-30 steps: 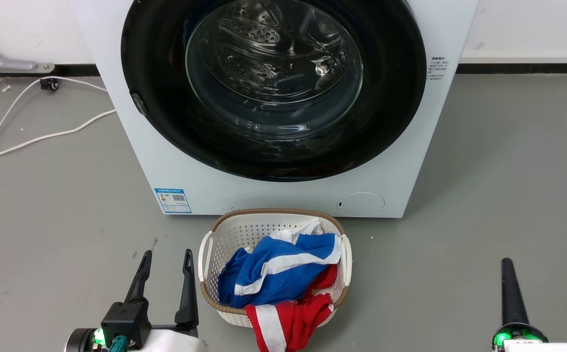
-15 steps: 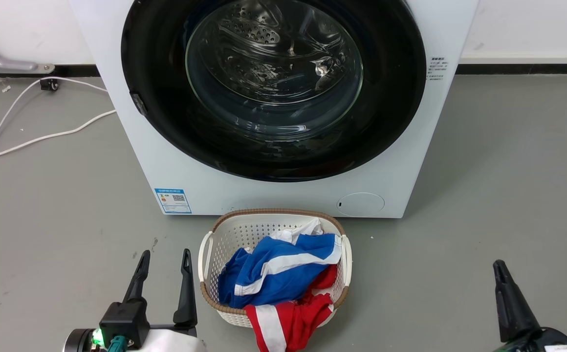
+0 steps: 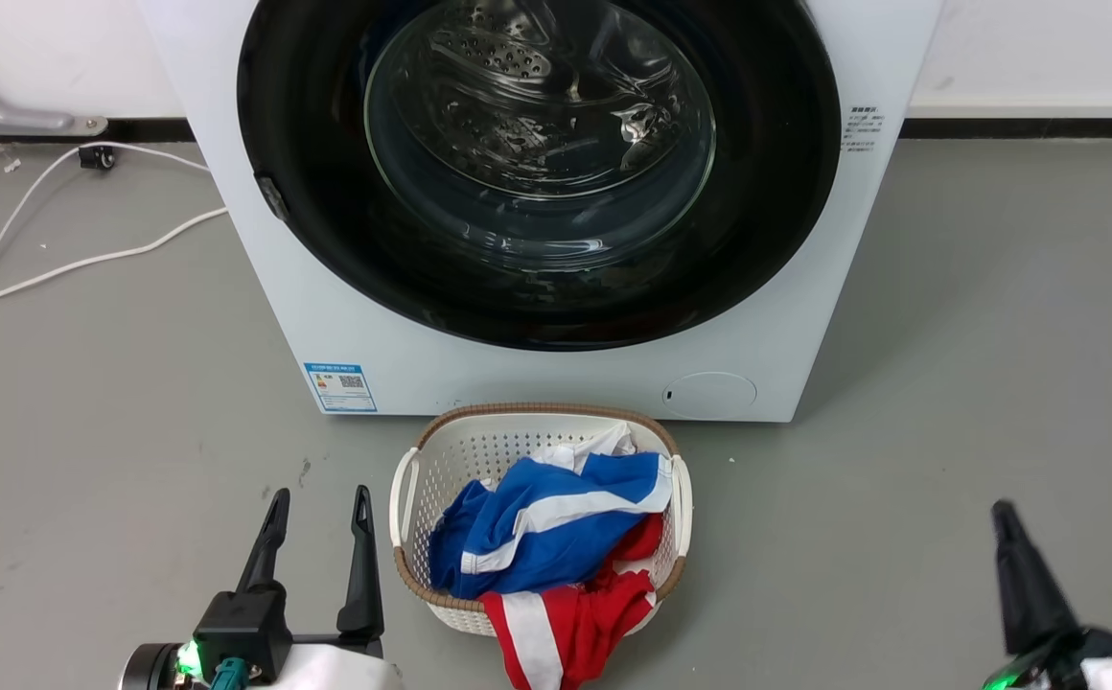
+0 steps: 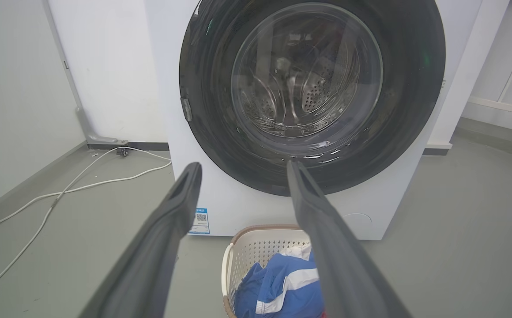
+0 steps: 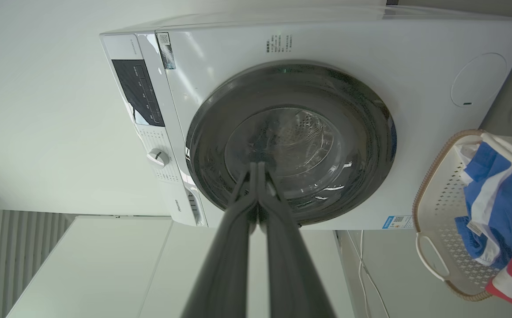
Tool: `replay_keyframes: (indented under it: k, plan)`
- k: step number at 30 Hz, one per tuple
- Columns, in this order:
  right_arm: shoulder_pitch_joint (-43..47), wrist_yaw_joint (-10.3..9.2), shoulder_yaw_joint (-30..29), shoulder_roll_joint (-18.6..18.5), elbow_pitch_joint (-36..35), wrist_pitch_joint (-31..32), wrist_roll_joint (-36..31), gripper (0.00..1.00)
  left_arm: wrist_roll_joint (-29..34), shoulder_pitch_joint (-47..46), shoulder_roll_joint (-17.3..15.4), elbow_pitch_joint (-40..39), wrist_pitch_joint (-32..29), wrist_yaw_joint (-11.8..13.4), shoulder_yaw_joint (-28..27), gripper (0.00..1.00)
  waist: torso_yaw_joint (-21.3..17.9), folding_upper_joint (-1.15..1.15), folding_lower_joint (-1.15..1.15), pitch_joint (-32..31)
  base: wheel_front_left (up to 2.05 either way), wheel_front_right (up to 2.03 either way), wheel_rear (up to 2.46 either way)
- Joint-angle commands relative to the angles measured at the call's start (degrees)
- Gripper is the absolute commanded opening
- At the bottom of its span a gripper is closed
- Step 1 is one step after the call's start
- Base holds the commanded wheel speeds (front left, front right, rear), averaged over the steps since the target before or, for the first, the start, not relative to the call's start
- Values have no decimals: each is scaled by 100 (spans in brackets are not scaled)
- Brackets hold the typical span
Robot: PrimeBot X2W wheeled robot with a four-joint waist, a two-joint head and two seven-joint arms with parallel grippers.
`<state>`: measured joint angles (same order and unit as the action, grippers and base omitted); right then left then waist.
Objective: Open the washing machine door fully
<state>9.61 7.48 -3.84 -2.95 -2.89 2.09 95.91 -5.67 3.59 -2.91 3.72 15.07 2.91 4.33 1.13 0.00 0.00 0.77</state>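
Note:
The washing machine (image 3: 422,369) is a white front-loader standing straight ahead. Its washing machine door (image 3: 537,163), a glossy black disc with a clear glass bowl, lies flat against the front, with a small latch piece (image 3: 271,196) on its left rim. My left gripper (image 3: 321,494) is open at the lower left, well short of the machine, and holds nothing. In its wrist view the left gripper (image 4: 242,165) frames the door (image 4: 313,88). My right gripper (image 3: 1002,513) is low at the right, tilted. The right gripper (image 5: 256,165) is shut on nothing and points at the door (image 5: 291,141), which shows sideways there.
A white laundry basket (image 3: 542,410) holding blue, white and red clothes (image 3: 537,527) stands on the grey floor right below the door, between my grippers. White cables (image 3: 86,261) trail over the floor at the left. A wall runs behind the machine.
The right gripper has leaned over. The head camera has shifted slightly. The door has not moved.

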Motion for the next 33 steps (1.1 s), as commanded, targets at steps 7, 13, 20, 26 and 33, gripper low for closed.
replay_keyframes:
  k: [7,13,20,26,33]
  plan:
    - [-981,2,-701,-163,331,16,-44,0,98,-198,1,-109,17,36,9,100,49,0,0,290,0,0,0]
    - [-2194,2,-1239,-625,989,219,-36,0,157,-496,1,-199,16,-15,92,100,180,0,0,759,0,0,0]
    - [-3795,2,-1394,-1457,1840,632,-235,0,223,-1014,1,-387,16,22,267,100,477,0,0,1567,0,0,0]
    - [-4944,2,-1166,-1999,2265,973,-465,0,208,-1346,2,-527,16,82,372,100,667,0,0,2134,0,0,0]
    - [-6221,2,-636,-2536,2934,1412,-874,0,122,-1654,2,-608,16,152,495,100,882,0,0,2661,0,0,0]
